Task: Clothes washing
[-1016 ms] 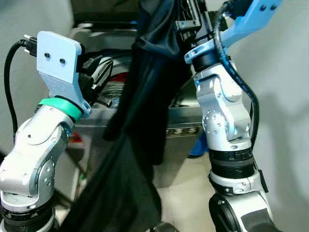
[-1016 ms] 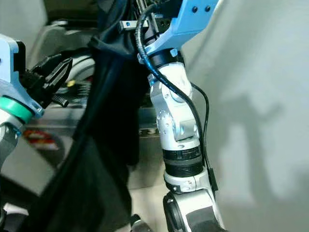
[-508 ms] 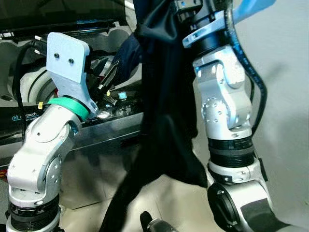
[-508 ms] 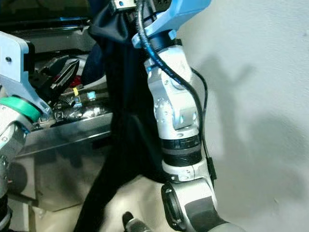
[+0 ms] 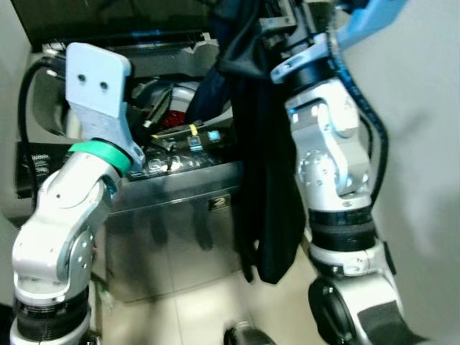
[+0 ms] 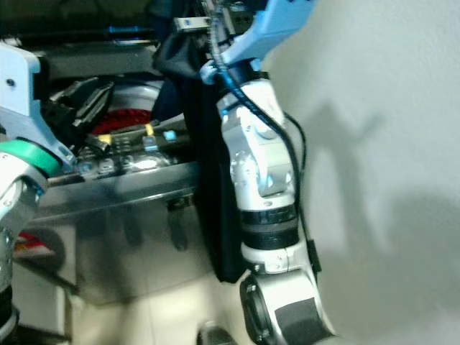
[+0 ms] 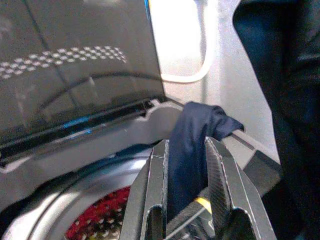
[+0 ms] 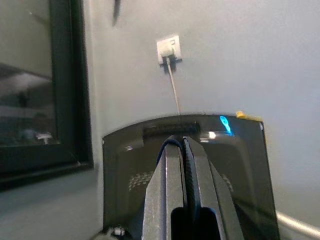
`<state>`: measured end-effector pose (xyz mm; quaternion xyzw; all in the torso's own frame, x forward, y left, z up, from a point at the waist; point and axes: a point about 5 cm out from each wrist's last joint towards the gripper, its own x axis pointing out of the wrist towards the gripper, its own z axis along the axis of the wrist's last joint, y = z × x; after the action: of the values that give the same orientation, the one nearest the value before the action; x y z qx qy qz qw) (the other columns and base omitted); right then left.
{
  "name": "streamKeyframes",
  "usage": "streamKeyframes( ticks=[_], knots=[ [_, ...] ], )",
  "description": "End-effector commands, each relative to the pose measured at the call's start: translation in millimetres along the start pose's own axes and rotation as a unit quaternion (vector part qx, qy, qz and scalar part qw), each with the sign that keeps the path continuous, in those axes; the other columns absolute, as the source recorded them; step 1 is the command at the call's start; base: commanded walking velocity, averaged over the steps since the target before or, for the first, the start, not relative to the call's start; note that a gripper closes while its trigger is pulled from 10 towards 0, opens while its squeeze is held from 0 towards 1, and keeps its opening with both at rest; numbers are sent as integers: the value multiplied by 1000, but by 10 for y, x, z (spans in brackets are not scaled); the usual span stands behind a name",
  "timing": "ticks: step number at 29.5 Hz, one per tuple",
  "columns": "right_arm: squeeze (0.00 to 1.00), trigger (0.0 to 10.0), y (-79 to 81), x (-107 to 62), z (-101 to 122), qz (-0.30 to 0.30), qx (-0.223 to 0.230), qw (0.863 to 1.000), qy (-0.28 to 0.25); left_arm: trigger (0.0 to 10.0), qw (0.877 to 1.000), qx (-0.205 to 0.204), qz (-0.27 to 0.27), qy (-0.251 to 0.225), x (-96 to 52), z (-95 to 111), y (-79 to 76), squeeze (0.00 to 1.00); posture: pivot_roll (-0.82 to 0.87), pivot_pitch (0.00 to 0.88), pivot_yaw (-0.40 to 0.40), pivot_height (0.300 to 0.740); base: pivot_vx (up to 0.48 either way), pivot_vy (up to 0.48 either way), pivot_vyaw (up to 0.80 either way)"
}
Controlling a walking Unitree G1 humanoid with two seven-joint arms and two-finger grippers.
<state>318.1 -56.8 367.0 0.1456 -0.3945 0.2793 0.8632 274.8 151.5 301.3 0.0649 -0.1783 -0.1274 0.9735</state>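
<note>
We see the right gripper point(image 8: 184, 150) raised high with its fingers pinched on a dark garment point(image 5: 262, 144) — the cloth hangs down past the front of the open top-loading washing machine point(image 5: 180, 215). The left gripper point(image 7: 186, 165) hovers over the drum, fingers parted — a navy garment point(image 7: 192, 135) drapes over the rim.

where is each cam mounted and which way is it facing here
Left eye view: on the head, looking down at the open washing machine; both silver arms show, and the right gripper holds up a black garment.
Right eye view: the same scene from the other eye.
Left wrist view: along the open left gripper at the drum rim and a navy cloth.
Right wrist view: along its pinched fingers at the raised lid and wall.
Shared: both wrist views see the lid.
</note>
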Motion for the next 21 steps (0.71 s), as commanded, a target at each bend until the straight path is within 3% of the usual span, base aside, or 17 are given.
streamKeyframes(
  ticks=[1, 15, 19, 20, 21],
  knots=[
    [0, 10000, 50, 32, 62, 9, 1, 1000, -20, 10000, 1000, 6, 4, 3, -14, -9, 15, 0, 107, 69, 18, 740, 0, 480, 0],
    [0, 10000, 60, 21, 48, 11, 1, 1000, -18, 10000, 1000, 5, 8, 9, -4, -28, 18, 0, 105, 74, 20, 740, 0, 0, 0],
    [0, 10000, 27, 22, 35, 15, -3, 1000, -13, 10000, 999, 0, -39, 21, -25, -44, -3, 0, 106, 77, 18, 740, 0, 0, 0],
    [0, 10000, 0, 36, 42, 18, -5, 1000, -12, 10000, 997, -13, -77, 28, -62, -48, -29, 0, 106, 77, 18, 740, 0, 0, 0],
    [0, 10000, -33, 105, 100, 33, 1, 999, -18, 10000, 987, -33, -153, 42, -174, -66, -103, 0, 106, 81, 16, 740, 0, 0, 0]
  ],
)
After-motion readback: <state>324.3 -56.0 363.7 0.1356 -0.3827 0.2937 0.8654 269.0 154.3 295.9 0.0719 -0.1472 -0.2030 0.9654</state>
